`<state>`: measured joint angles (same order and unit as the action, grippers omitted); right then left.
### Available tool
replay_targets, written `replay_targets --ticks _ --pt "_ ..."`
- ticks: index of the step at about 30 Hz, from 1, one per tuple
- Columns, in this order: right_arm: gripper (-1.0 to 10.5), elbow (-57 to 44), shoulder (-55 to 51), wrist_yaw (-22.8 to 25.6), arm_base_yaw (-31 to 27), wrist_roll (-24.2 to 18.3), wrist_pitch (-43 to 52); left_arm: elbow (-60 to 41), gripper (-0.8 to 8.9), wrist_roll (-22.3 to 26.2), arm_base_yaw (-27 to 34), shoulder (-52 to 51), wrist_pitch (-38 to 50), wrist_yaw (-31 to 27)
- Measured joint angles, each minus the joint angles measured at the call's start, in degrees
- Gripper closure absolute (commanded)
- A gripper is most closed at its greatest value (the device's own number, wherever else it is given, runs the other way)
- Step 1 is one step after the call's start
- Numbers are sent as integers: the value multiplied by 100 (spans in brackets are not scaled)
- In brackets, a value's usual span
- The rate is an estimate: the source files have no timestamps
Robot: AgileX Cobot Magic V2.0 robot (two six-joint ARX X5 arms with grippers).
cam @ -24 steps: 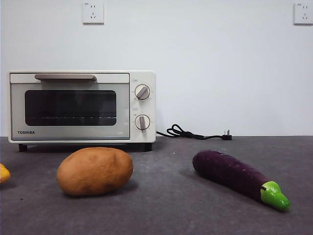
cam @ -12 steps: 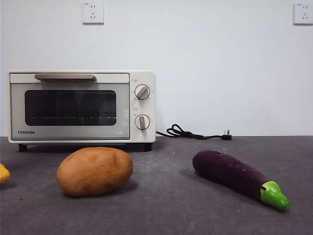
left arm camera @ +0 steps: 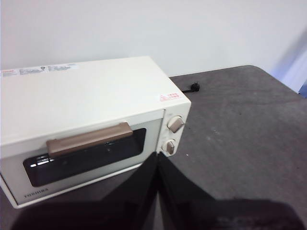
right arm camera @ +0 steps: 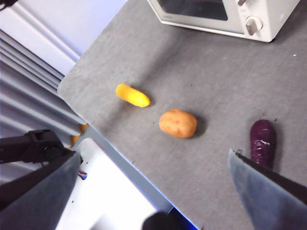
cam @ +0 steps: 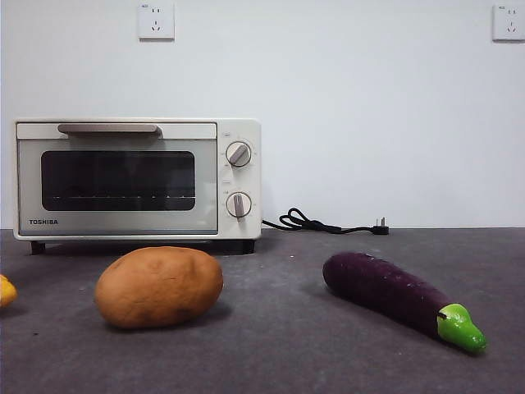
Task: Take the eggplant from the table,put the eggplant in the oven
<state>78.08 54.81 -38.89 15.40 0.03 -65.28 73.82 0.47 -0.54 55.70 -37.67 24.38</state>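
The dark purple eggplant [cam: 394,294] lies on the grey table [cam: 279,345] at the right, its green stem cap toward the front right. The cream oven [cam: 135,178] stands at the back left with its door closed. No arm shows in the front view. High above the table, my right gripper [right arm camera: 153,153] hangs open and empty; the eggplant [right arm camera: 263,140] pokes out from behind one of its jaws. My left gripper [left arm camera: 157,158] is shut on nothing, above and in front of the oven [left arm camera: 91,115].
A fat brown potato [cam: 159,286] lies in front of the oven, and a yellow item [cam: 5,290] peeks in at the left edge. The oven's black cable and plug [cam: 328,224] trail along the back. The table's edge [right arm camera: 103,139] runs close to the yellow item [right arm camera: 133,95].
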Motion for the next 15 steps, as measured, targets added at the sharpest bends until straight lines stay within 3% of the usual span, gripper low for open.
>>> replay_targets --ticks 15 --pt "379 0 50 2 72 -4 -280 0 819 201 310 1834 1252 7"
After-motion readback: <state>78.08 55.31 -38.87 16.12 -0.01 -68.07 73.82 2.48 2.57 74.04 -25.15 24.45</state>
